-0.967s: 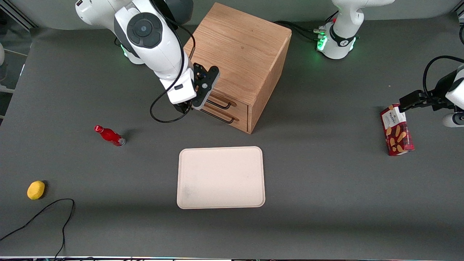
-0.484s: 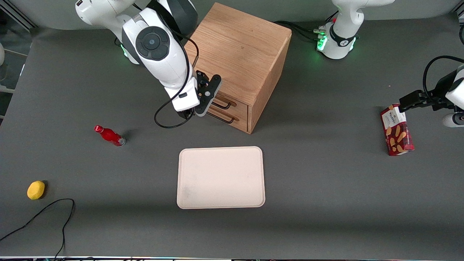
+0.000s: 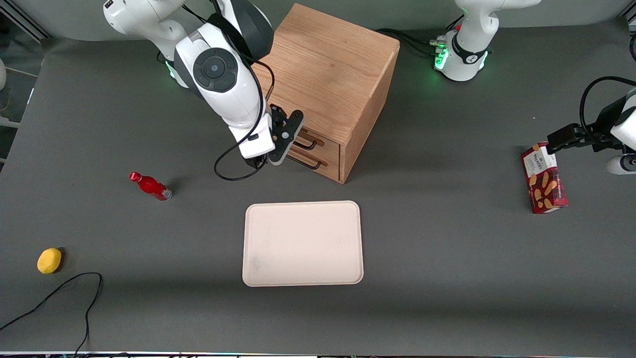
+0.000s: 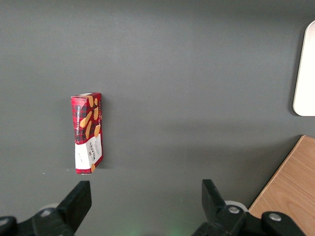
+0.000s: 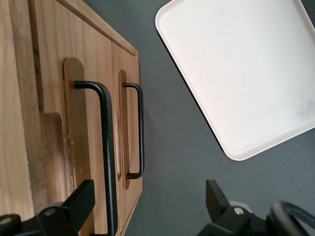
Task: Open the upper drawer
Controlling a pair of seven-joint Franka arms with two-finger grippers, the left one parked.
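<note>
I count this job as barely begun: my gripper (image 5: 148, 192) is in position, but nothing has been gripped or pulled. In the front view I hang in the upper part of the frame near its middle, pressed up close in front of the drawer faces of the oak cabinet (image 3: 328, 64). The upper drawer (image 5: 88, 59) sits directly under the cabinet's top panel and looks fully closed. I see no gap around its face, and it lies about flush with the lower drawer (image 5: 127, 64) beneath it. My fingers (image 5: 81, 201) are spread wide and hold nothing. In my wrist camera, the black bar handle of the upper drawer (image 5: 107, 147) runs just beside one finger, on the inner side, so the bar is inside my open span but not pinched. I cannot tell whether that finger touches it. The lower drawer's handle (image 5: 141, 132) is a little farther into the gap, so I judge I should be careful not to catch it as well. Closing on the upper bar and drawing it straight out from the cabinet face remain to be done. The pale tray (image 5: 236, 64) lies on the table in front of the cabinet, nearer the front camera and apart from it.
</note>
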